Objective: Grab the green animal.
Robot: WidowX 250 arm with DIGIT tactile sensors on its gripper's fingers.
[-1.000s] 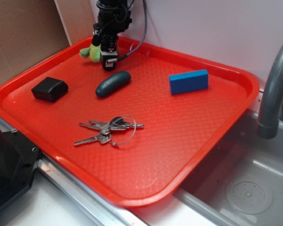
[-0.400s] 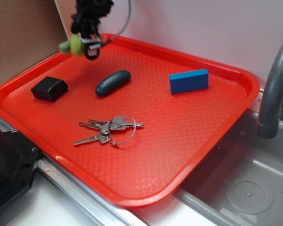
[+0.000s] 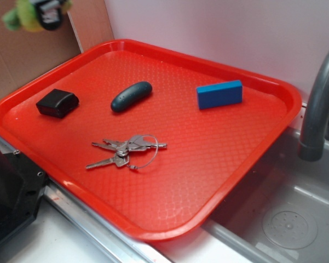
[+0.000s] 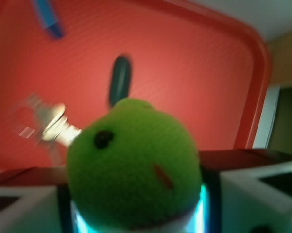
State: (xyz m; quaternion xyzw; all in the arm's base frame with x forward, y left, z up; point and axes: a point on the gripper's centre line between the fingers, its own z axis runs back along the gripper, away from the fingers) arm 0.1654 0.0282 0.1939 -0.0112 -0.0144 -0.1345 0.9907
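Note:
The green animal (image 3: 19,16) is a lime-green plush toy held high in the air at the top left, beyond the tray's far-left corner. My gripper (image 3: 46,13) is shut on it; only its tip shows at the frame's top edge. In the wrist view the green animal's round head (image 4: 133,162) fills the middle, with a black eye and a red mouth mark, sitting between my jaws above the red tray (image 4: 184,68).
On the red tray (image 3: 219,153) lie a dark teal oval object (image 3: 131,96), a black box (image 3: 57,103), a blue block (image 3: 219,94) and a bunch of keys (image 3: 126,150). A grey faucet (image 3: 317,104) and sink (image 3: 284,219) stand at right. Brown cardboard is at the back left.
My gripper has risen and moved left with the green animal in it, from the tray's far edge to high above the far-left corner. Nothing on the tray has moved.

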